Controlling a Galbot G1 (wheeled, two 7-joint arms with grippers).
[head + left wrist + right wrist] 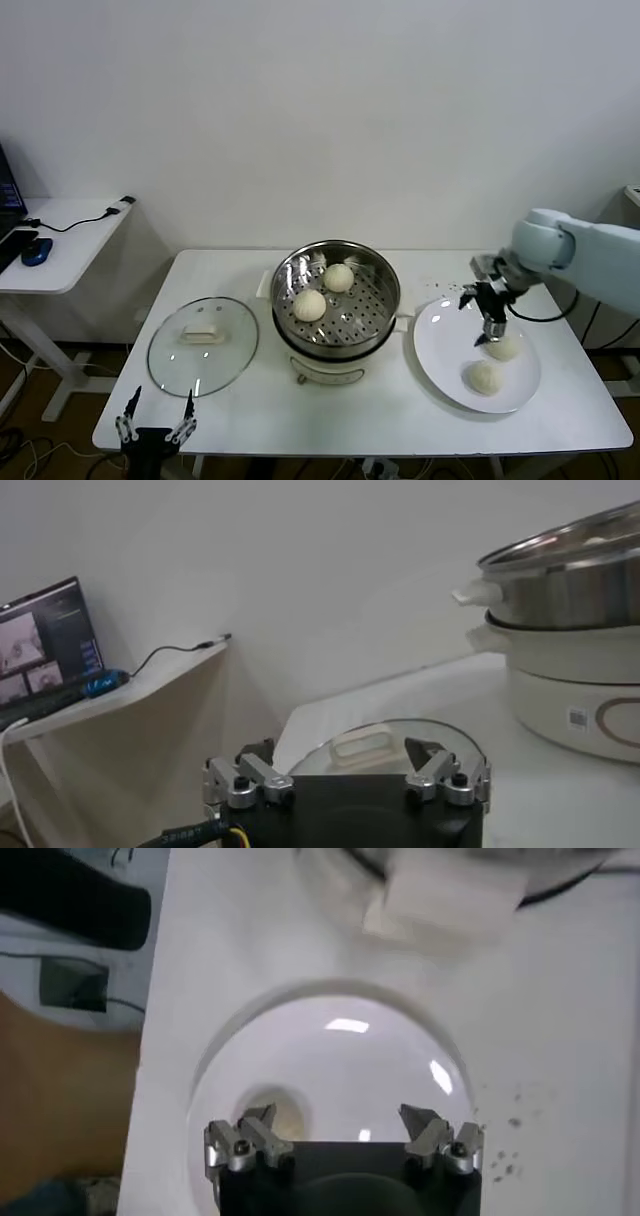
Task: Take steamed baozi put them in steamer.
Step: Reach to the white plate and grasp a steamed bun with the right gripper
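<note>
The steel steamer (335, 300) on its white base stands mid-table and holds two cream-white baozi (310, 304) (339, 277) on its perforated tray. Two more baozi (503, 347) (484, 376) lie on a white plate (440, 340) to the right. My right gripper (487, 332) is open well above the plate. In the right wrist view the open right gripper (338, 1118) hangs over the plate (330, 1048), with a baozi (283, 1116) partly showing by one finger. My left gripper (155, 412) is open and empty, parked low at the table's front left.
A round glass lid (203, 345) with a white handle lies on the table left of the steamer; it also shows in the left wrist view (380, 742), with the steamer (570, 580) beyond. A white side desk (60, 240) with cables stands to the far left.
</note>
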